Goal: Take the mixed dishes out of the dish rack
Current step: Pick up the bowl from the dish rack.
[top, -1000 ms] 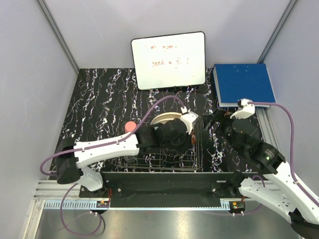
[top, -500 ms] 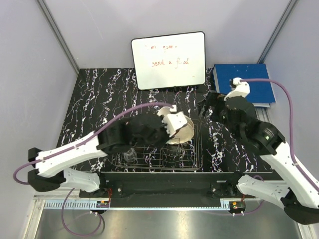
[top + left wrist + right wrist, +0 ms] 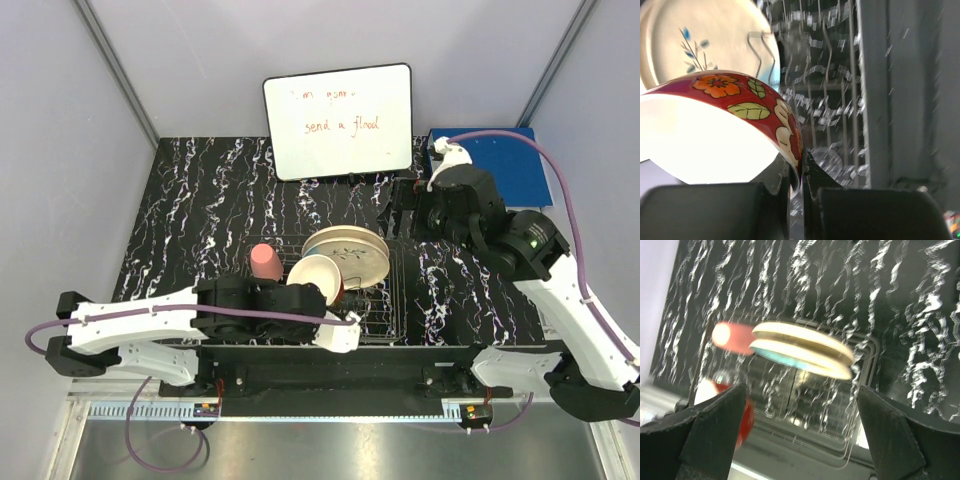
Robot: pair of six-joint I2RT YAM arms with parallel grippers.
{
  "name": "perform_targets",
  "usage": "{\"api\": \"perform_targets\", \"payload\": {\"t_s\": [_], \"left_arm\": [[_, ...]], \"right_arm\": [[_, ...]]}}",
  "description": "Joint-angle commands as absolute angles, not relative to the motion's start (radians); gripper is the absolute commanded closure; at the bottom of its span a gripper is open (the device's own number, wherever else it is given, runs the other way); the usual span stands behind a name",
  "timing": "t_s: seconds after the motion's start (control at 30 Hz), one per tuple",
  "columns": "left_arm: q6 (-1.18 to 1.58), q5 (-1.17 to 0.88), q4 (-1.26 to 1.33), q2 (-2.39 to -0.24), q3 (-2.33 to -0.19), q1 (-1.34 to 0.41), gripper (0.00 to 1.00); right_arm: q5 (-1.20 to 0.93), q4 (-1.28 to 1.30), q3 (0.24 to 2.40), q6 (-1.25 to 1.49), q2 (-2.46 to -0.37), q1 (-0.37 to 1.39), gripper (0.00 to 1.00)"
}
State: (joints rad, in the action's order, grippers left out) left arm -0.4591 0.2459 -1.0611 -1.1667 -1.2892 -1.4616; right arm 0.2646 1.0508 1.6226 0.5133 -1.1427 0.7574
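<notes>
My left gripper [image 3: 330, 298] is shut on the rim of the bowl [image 3: 316, 277], cream inside and red with flowers outside [image 3: 745, 107], and holds it tilted above the front of the dish rack [image 3: 392, 300]. Two cream plates [image 3: 352, 252] stand on edge in the rack; the blue-banded one faces front [image 3: 790, 359], and a sprig-marked face shows in the left wrist view [image 3: 705, 45]. The pink cup [image 3: 263, 262] stands at the rack's left. A small round clear glass [image 3: 826, 162] seems to lie below the bowl. My right gripper [image 3: 400, 208] is open and empty, high behind the rack.
A whiteboard [image 3: 338, 120] leans at the back wall. A blue pad [image 3: 490, 168] lies at the back right. The black marbled table [image 3: 200, 210] shows left of and behind the rack. The rack's wire rim [image 3: 860, 440] is blurred in the right wrist view.
My left gripper has lifted the bowl from the middle of the rack and drawn it towards the near left. My right gripper has risen and moved left and slightly back, towards the rack.
</notes>
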Motion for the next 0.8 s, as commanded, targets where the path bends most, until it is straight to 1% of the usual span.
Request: {"api": "perform_targets", "payload": {"t_s": [0.0,0.1,0.27,0.7,0.77], "left_arm": [[-0.619,0.36,-1.066,-1.177,-1.33,-1.453,1.0],[-0.658,0.36,-1.066,-1.201,-1.365,-1.451,1.0],[-0.683,0.353,-1.077,-1.244,-1.413,-1.451,1.0],[-0.719,0.333,-1.083,-1.333,-1.542,-1.463,1.0],[-0.726,0.325,-1.081,-1.336,-1.565,-1.463,1.0]], "right_arm": [[0.075,1.153,1.69,0.48,-1.19,0.764,0.0],[-0.024,1.173,1.684,0.476,-1.219,0.764,0.02],[-0.095,1.19,1.661,0.486,-1.213,0.79,0.02],[-0.12,1.137,1.579,0.496,-1.265,0.88,0.02],[-0.117,1.135,1.571,0.488,-1.278,0.884,0.04]]}}
